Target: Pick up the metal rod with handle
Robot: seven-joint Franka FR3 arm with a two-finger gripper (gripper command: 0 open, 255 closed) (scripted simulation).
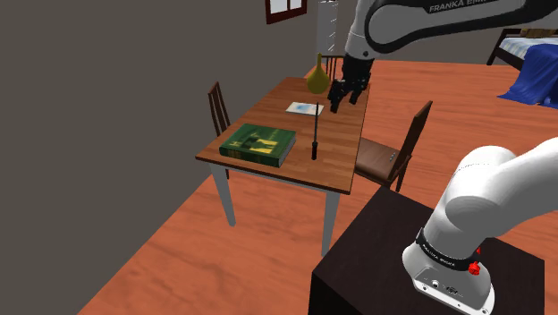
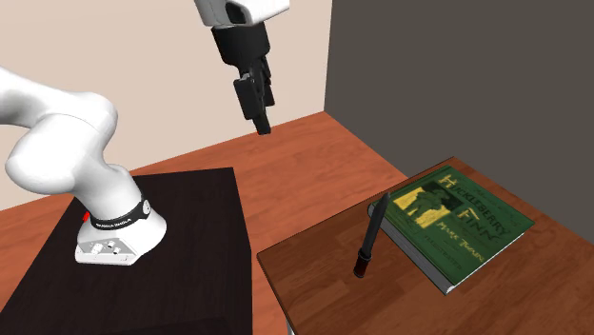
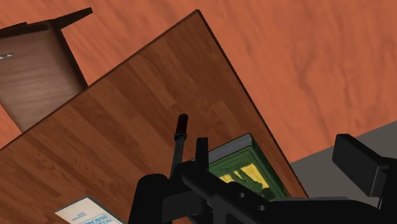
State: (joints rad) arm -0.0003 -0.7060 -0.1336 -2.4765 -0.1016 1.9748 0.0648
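Note:
The metal rod (image 1: 317, 132) is thin and dark with a thicker black handle (image 2: 362, 260). It stands upright on the wooden table (image 1: 268, 170) beside a green book (image 1: 258, 143), handle down. My black gripper (image 1: 344, 95) hangs open in the air above the table, past the rod's thin end and well clear of it. From the second exterior view the gripper (image 2: 259, 112) is high above the floor, off to the rod's left. In the wrist view the rod (image 3: 177, 145) runs out ahead of the gripper (image 3: 254, 181), beside the book (image 3: 247, 167).
An olive vase (image 1: 316, 75) and a white card (image 1: 304, 108) sit on the table's far end. Wooden chairs stand at the left side, the right side and the far end. The black stand (image 2: 143, 257) is close to the table edge. A bed (image 1: 532, 63) is at back right.

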